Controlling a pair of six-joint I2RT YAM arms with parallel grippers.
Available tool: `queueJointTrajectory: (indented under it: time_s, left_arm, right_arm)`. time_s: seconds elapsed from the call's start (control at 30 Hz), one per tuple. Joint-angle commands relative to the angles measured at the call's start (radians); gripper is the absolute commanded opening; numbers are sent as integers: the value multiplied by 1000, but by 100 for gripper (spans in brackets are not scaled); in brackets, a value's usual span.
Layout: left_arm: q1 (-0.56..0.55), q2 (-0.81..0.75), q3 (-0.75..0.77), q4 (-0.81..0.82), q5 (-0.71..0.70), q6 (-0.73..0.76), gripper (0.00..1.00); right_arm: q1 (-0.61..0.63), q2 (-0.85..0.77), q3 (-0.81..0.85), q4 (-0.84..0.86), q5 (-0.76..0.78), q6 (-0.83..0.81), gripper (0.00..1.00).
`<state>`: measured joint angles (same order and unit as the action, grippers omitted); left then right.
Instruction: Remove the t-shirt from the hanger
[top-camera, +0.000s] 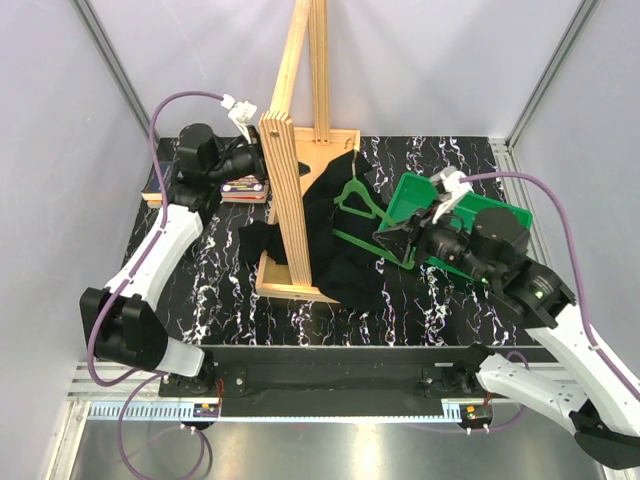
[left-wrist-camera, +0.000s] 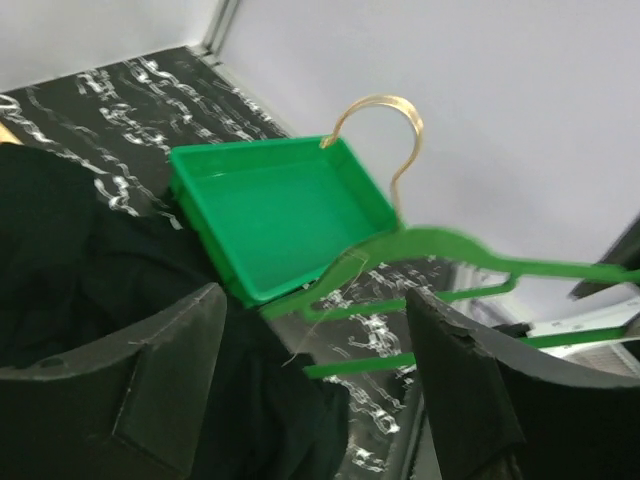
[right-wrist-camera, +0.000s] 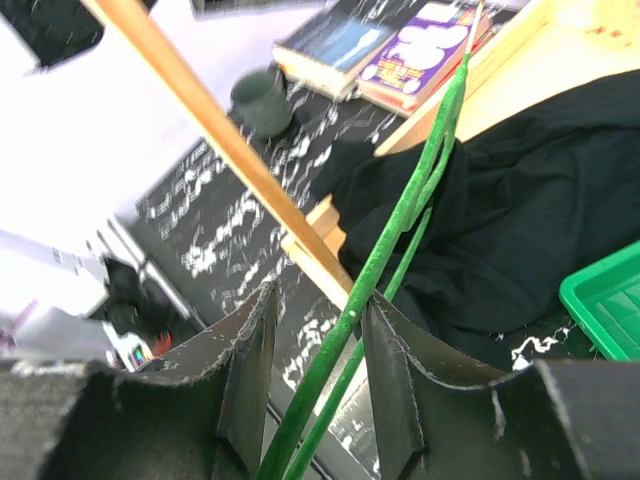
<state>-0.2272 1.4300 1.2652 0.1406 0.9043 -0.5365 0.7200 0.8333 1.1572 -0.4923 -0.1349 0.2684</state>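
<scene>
The black t-shirt (top-camera: 335, 255) lies crumpled on the table around the foot of the wooden stand; it also shows in the wrist views (left-wrist-camera: 70, 230) (right-wrist-camera: 520, 200). The green hanger (top-camera: 358, 200) is held tilted above it, hook up. My right gripper (top-camera: 392, 242) (right-wrist-camera: 320, 295) is shut on the hanger (right-wrist-camera: 400, 220) near its right end, the bars running between the fingers. Whether the hanger's (left-wrist-camera: 440, 243) left end is inside the cloth I cannot tell. My left gripper (top-camera: 255, 160) (left-wrist-camera: 315, 295) stands open behind the stand, holding nothing.
A tall pale wooden stand (top-camera: 290, 200) (right-wrist-camera: 210, 120) rises mid-table between the arms. A green tray (top-camera: 420, 190) (left-wrist-camera: 270, 220) (right-wrist-camera: 610, 300) sits at the right under the right arm. Stacked books (top-camera: 245, 188) (right-wrist-camera: 400, 50) lie at the back left.
</scene>
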Motion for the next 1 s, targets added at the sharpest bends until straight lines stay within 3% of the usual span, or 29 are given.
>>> queueJointTrajectory:
  time_s: [0.0, 0.2, 0.3, 0.33, 0.43, 0.53, 0.67, 0.8, 0.97]
  left_arm:
    - [-84, -34, 91, -272, -172, 234, 77]
    - [-144, -20, 111, -369, -374, 273, 77]
    - [-146, -10, 112, -394, -461, 239, 78]
    - [-146, -5, 115, -400, -469, 231, 79]
    - [-133, 15, 135, -418, -432, 170, 79]
    - [-95, -8, 94, -415, -360, 87, 78]
    - [-52, -127, 1, -404, -370, 63, 78]
    - [-52, -187, -90, -365, -308, 43, 80]
    - [-55, -155, -240, -299, -231, -28, 82]
  right_arm:
    - [-1, -65, 71, 66, 145, 100, 0]
    - [-1, -53, 219, -113, 165, 193, 0]
    - [-1, -51, 269, -224, 182, 143, 0]
    - [-1, -37, 291, -333, 179, 126, 0]
    - [-1, 15, 395, -483, 137, 98, 0]
    - [-1, -34, 397, -505, 112, 121, 0]
    - [-1, -77, 455, -546, 83, 149, 0]
    - [-1, -91, 466, -522, 44, 163, 0]
    - [-1, -125, 460, -434, 112, 163, 0]
